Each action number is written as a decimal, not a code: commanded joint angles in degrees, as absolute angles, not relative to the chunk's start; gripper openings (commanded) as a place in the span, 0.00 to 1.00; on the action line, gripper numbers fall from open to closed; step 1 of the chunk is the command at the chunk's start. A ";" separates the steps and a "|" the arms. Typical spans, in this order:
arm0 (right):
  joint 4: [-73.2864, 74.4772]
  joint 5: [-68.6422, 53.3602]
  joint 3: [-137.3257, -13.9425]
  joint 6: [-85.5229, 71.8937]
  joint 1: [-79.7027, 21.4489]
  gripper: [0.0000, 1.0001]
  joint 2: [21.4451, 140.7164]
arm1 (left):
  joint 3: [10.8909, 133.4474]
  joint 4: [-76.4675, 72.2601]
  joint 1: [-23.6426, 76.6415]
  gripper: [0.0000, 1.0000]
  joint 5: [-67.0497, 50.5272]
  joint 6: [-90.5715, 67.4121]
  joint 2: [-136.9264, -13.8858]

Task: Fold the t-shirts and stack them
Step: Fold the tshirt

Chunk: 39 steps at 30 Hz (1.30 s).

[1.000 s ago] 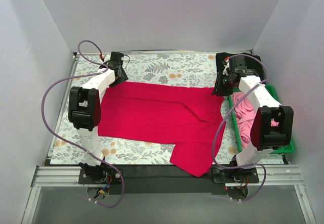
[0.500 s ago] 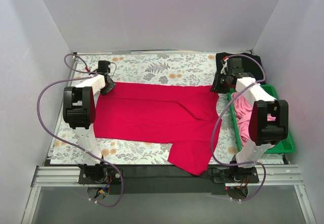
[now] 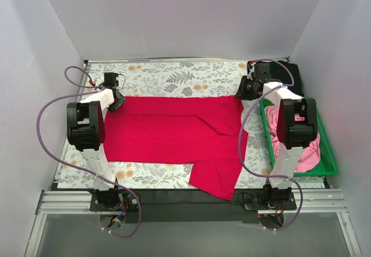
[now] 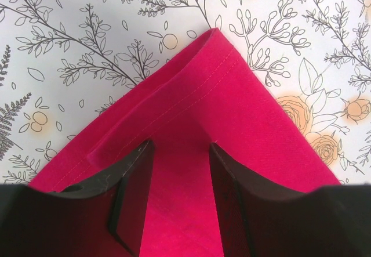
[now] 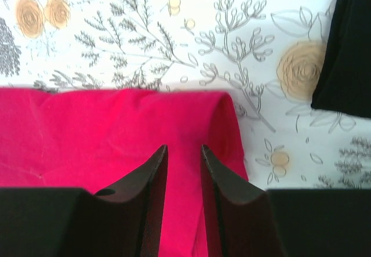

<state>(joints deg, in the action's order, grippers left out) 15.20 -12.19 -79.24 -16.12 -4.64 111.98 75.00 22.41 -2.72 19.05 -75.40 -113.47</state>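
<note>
The crimson red t-shirt (image 3: pixel 174 132) lies spread across the floral tablecloth, one part hanging over the near edge. My left gripper (image 3: pixel 114 97) is at its far left corner (image 4: pixel 208 83); the jaws stand apart with flat red cloth between the fingertips. My right gripper (image 3: pixel 246 91) is at the far right corner (image 5: pixel 191 123), its jaws close together on a fold of red cloth. A black t-shirt (image 3: pixel 290 74) lies at the back right, and also shows in the right wrist view (image 5: pixel 348 48). Pink t-shirts (image 3: pixel 310 152) lie in the bin.
A green plastic bin (image 3: pixel 327 158) stands along the right side of the table. The floral tablecloth (image 3: pixel 185 80) covers the table. White walls close in the left, back and right sides. Purple cables loop off both arms.
The left gripper has moved left and the right gripper back and left, each dragging its corner. The red t-shirt's far edge is now stretched straighter and flatter.
</note>
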 commanded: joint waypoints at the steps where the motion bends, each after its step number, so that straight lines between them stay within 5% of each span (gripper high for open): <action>1: 12.13 -12.66 -82.53 -16.79 -4.92 0.30 113.37 | 72.77 27.16 -3.34 0.42 19.78 -74.71 -113.64; 21: 10.90 -14.68 -82.18 -17.93 -2.99 0.28 117.16 | 73.30 27.69 -3.43 0.42 18.28 -75.85 -113.73; 29: 10.28 -15.74 -82.62 -17.93 -2.20 0.01 118.91 | 72.86 27.86 -3.52 0.41 18.54 -76.03 -113.91; 39: 10.02 -13.62 -82.27 -18.63 1.67 0.01 118.12 | 71.46 27.69 -4.83 0.38 17.93 -76.29 -113.73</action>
<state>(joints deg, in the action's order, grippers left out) 11.79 -15.16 -80.97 -18.79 0.54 119.15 74.39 22.24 -3.66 17.69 -76.34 -112.99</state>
